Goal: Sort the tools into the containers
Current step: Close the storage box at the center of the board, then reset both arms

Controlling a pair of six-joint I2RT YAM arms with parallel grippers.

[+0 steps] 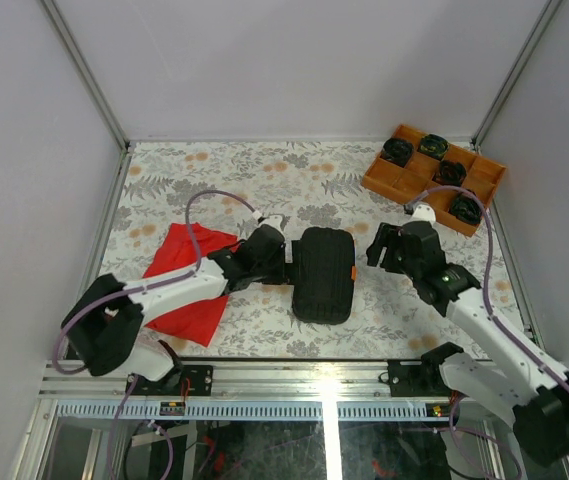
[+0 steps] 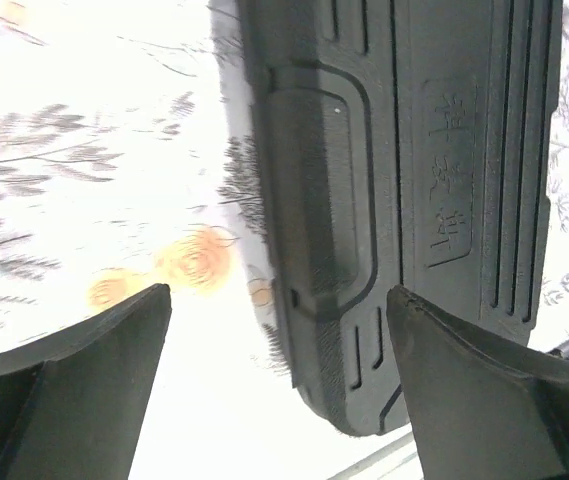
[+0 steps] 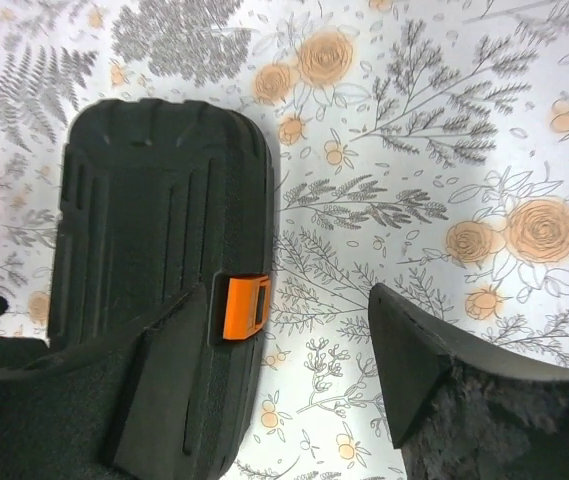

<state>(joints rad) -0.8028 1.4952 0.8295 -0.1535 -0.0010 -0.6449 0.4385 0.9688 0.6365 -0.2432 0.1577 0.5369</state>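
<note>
Left gripper [image 1: 286,262]: you see its jaws wide, holding nothing, at the closed case [image 1: 324,274] left edge.
Right gripper [image 1: 382,246]: jaws wide, empty, right of the orange latch [image 3: 244,307].

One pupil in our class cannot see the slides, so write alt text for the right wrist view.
A closed black case lies on a floral table, with an orange latch on its side edge. The right gripper is open at the bottom of the view, one finger in front of the case's latch edge, the other over bare table.
</note>
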